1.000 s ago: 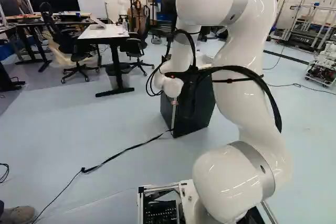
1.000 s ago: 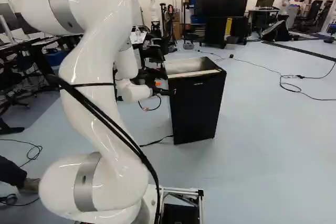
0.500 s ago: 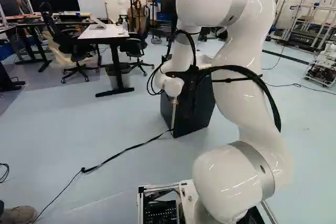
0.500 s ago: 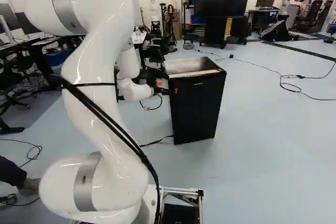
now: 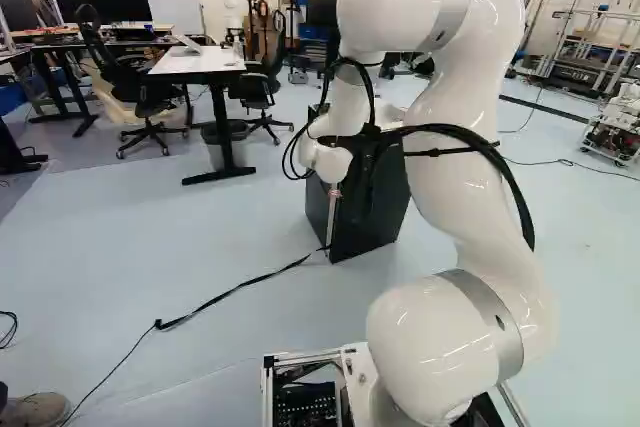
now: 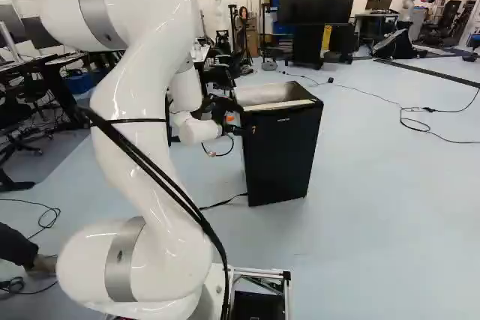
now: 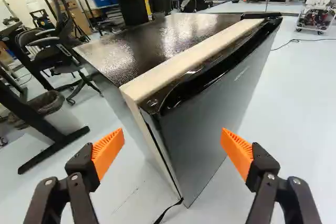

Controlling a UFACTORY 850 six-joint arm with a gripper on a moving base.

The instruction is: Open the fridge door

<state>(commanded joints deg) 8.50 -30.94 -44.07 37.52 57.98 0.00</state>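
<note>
See ahead of the spread claw (image 6: 248, 130) a boxy black fridge (image 7: 152, 40): glossy top, pale strip (image 7: 191, 60), shut door (image 7: 210, 114).

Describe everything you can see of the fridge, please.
The fridge is a black box standing upright on the floor, its smooth door apparently shut. Its top is dark and glossy; a pale band borders the door. A black cable reaches its bottom corner. The open claw faces its near edge, without visible contact.

The fridge top (image 7: 170, 32) looks glossy and pebbled, the door (image 7: 205, 111) smooth; the arm (image 5: 435, 342) is glossy, the orange pads (image 7: 108, 150) matt and ridged.
</note>
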